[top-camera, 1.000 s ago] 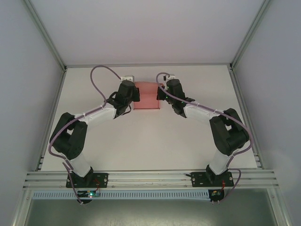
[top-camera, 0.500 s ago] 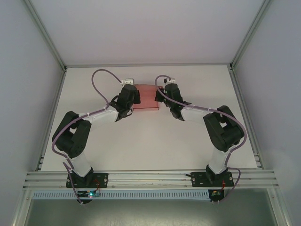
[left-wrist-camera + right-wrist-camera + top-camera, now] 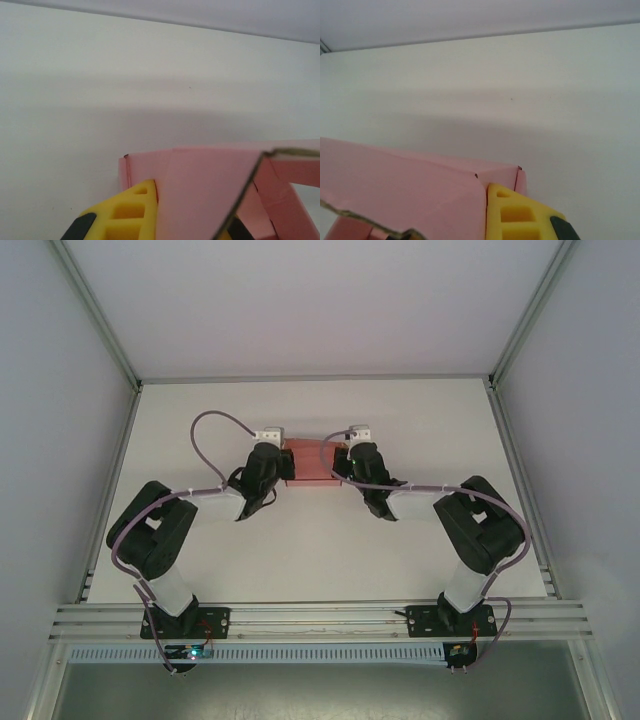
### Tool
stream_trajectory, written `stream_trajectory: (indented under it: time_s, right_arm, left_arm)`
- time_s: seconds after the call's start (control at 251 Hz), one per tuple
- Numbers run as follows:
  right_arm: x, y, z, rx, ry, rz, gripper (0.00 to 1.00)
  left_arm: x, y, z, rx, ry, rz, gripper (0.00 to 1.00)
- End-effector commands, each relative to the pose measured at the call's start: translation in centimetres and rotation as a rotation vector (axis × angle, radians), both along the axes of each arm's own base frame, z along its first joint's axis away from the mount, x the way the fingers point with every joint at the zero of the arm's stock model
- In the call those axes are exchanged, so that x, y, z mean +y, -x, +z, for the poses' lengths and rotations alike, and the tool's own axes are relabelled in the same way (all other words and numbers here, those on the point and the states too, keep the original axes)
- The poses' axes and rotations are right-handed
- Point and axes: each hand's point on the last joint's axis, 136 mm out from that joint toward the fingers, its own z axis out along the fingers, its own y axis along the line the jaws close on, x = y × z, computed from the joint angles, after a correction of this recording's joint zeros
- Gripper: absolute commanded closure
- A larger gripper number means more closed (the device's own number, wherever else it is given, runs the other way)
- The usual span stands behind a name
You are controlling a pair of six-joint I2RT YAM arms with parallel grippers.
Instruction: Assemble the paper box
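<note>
Now both arms are drawing back toward their bases, and the paper box (image 3: 312,462) is coming with them. A second ago it was held up farther out above the counter (image 3: 320,550) and showing a taller pink face to the overhead camera; it is now sitting nearer and looking squatter. The left claw (image 3: 284,458) is holding the box's left end and the right claw (image 3: 341,458) its right end, so the two are facing each other with the box spanning the gap between them.

From the left wrist, a yellow pad (image 3: 131,212) is pressing against the outside of a pink wall, and a sliver of the other finger is peeking out beyond the card's raw edge, so that claw is closing narrowly on the wall. The right wrist is showing the mirror of it — a yellow pad (image 3: 517,216) touching the box's corner, with a dark bit of the second finger under the card's lower edge.

For the task, this is looking like the card rising from a flatter shape into standing walls — creases are showing in both wrist views. One panel is hanging open in the left wrist view, though, so the folding is probably not finished. Whether the box is resting on the counter or lifted off it, I cannot tell.
</note>
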Motion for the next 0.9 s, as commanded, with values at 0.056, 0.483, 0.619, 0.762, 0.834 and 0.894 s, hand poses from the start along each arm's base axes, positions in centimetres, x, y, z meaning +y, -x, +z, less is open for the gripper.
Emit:
stream_trajectory:
  time_s: [0.056, 0.483, 0.619, 0.762, 0.834, 0.894]
  right_arm:
    - [0.3, 3.8, -4.0, 0.047, 0.066, 0.08, 1.0]
    - [-2.3, 6.0, -6.7, 0.025, 0.219, 0.017, 1.0]
    - [-3.2, 6.7, -6.8, 0.02, 0.271, 0.008, 1.0]
    - [-3.6, 7.1, -7.0, 0.031, 0.309, 0.0, 1.0]
    - [-3.8, 7.2, -7.1, 0.032, 0.326, -0.02, 1.0]
    - [-3.8, 7.3, -7.3, 0.042, 0.335, -0.017, 1.0]
  left_arm:
    - [-1.3, 4.4, -4.8, 0.078, 0.044, -0.134, 0.98]
    - [-0.3, 6.6, -6.8, 0.164, 0.011, -0.138, 0.9]
    - [0.7, 7.2, -6.1, 0.17, -0.009, -0.11, 0.69]
    - [1.0, 7.9, -4.5, 0.205, -0.028, -0.115, 0.54]
    - [1.3, 8.4, -3.7, 0.233, -0.042, -0.11, 0.43]
    - [1.3, 8.9, -2.7, 0.246, -0.038, -0.125, 0.23]
